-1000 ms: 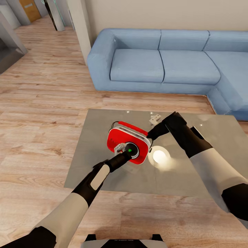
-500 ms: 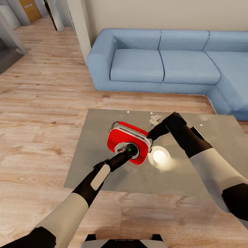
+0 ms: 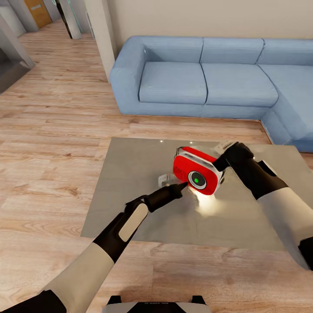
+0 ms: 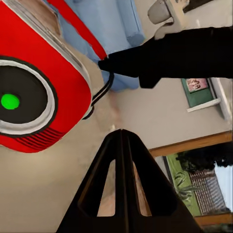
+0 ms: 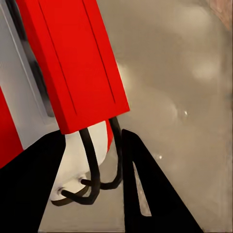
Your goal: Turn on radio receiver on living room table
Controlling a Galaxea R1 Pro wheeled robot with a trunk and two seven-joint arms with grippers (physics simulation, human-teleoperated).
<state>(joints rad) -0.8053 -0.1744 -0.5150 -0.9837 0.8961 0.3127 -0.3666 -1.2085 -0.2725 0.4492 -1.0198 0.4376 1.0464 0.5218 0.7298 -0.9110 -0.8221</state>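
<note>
- The right gripper (image 3: pixel 221 161) is clamped on the radio receiver (image 3: pixel 196 171), holding it by its end above the table (image 3: pixel 130 191).
- The left gripper (image 3: pixel 182 186) has its fingers together, with the dial's green light (image 3: pixel 196 179) just beyond the tips.

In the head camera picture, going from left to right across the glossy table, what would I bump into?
Left pincer → radio receiver → right pincer, all above the table.

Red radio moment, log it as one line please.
red rounded radio: green light on | right hand: holding its end | left hand: shut, just below dial | glossy grey table
</note>
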